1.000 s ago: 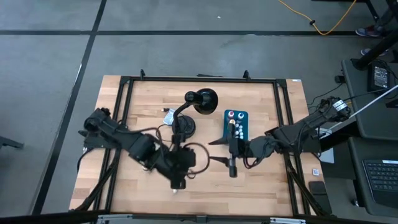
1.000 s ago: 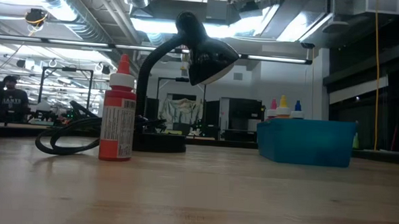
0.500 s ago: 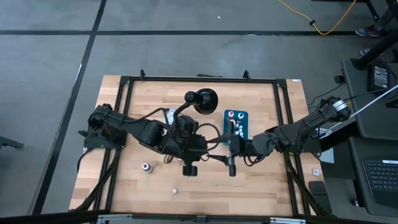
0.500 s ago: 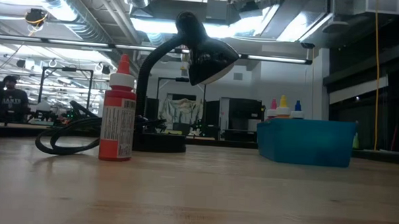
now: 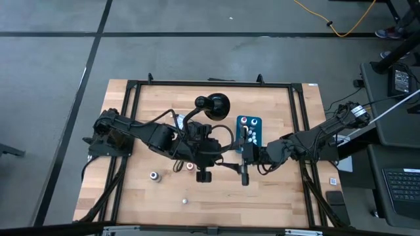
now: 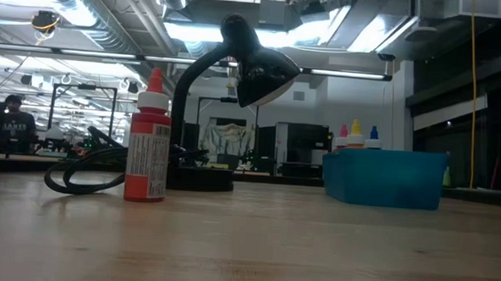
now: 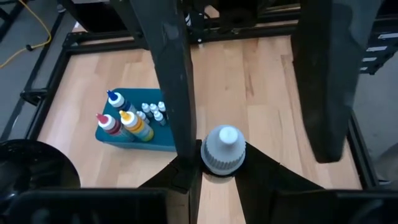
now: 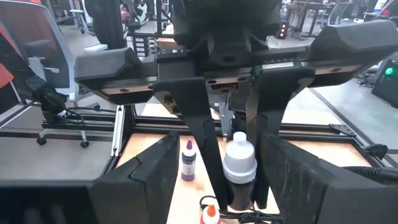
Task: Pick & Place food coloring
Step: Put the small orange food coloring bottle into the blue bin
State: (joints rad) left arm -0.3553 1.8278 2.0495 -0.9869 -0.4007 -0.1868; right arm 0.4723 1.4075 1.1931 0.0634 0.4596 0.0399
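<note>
Left wrist view: left claw [image 7: 222, 171] is clenched on a white-capped bottle [image 7: 224, 149], held upright above the wooden surface [image 7: 267, 81]. Beyond it and beside the black lamp [image 7: 31, 171] sits the teal box [image 7: 134, 143]. It holds a red bottle [image 7: 109, 124], a yellow-orange one [image 7: 138, 126], a blue-capped one [image 7: 115, 99] and a cluster of small white-capped ones [image 7: 154, 112], all upright. Two dark fingers of the other arm rise on either side of the held bottle. Right wrist view: right claw [image 8: 217, 146] is released, its fingers standing wide on either side of the held bottle without touching it. A purple bottle [image 8: 188, 160] stands on the surface just beside, with a red-tipped one [image 8: 210, 214] nearer the camera. High view: both arms meet on the near side of the lamp, with the box just beside the lamp on the right arm's side. Loose bottles stand nearer the front edge than the lamp, one by the left arm [image 5: 154, 176] and a small one [image 5: 185, 201] closer to the edge. A black frame [image 5: 131, 85] rims the surface. Bare wood lies open along the front, most of it on the right arm's side. Low view: a red bottle [image 6: 150, 140] stands upright just beside the lamp's base and cord [image 6: 80, 171]. Coloured tips [image 6: 357, 132] show over the box rim.
</note>
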